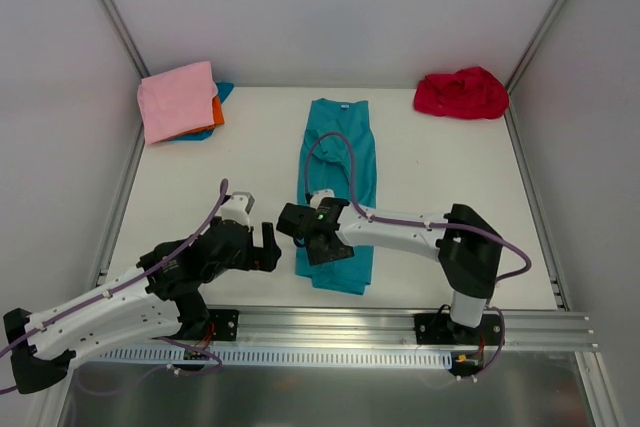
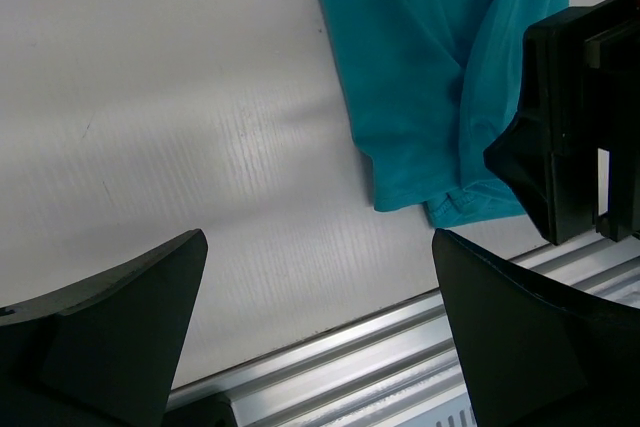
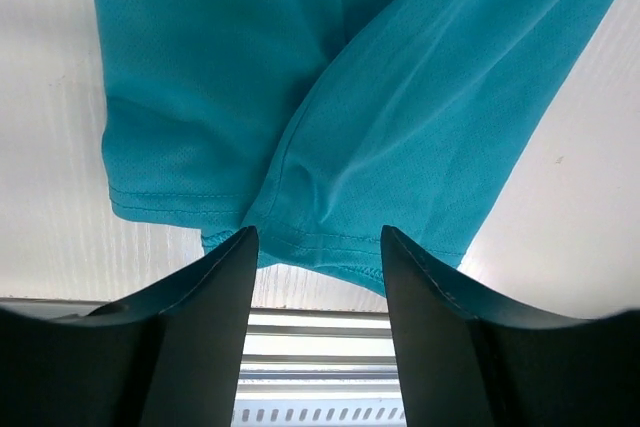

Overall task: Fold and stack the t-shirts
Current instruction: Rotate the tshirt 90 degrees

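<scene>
The fingers (image 3: 210,317) of the right gripper (image 3: 319,232) stand partly apart with nothing clamped between them; the near hem of the teal t-shirt (image 3: 300,67) lies flat on the table just beyond and below their tips, showing through the gap, and whether a tip touches the cloth cannot be told. That shirt is folded lengthwise into a long narrow strip down the middle of the white table (image 1: 230,167), its neck end towards the far wall and its hem close to the aluminium rail (image 1: 400,322) at the near edge; one folded layer overlaps the other in a slanting crease. From above, the right gripper hangs over the near left part of the strip, its arm reaching in across the shirt from the right. The left gripper (image 2: 320,237) sits just beside the shirt's near left corner, over bare table, its fingers (image 2: 120,317) spread wide and holding nothing; its own camera shows the teal corner ahead and the black body of the right gripper at the right edge. Well apart from all this, a folded pink t-shirt (image 1: 175,99) lies on top of an orange t-shirt (image 1: 217,110) and a blue t-shirt (image 1: 197,134) in the far left corner, and a crumpled red t-shirt (image 1: 462,93) lies in the far right corner.
</scene>
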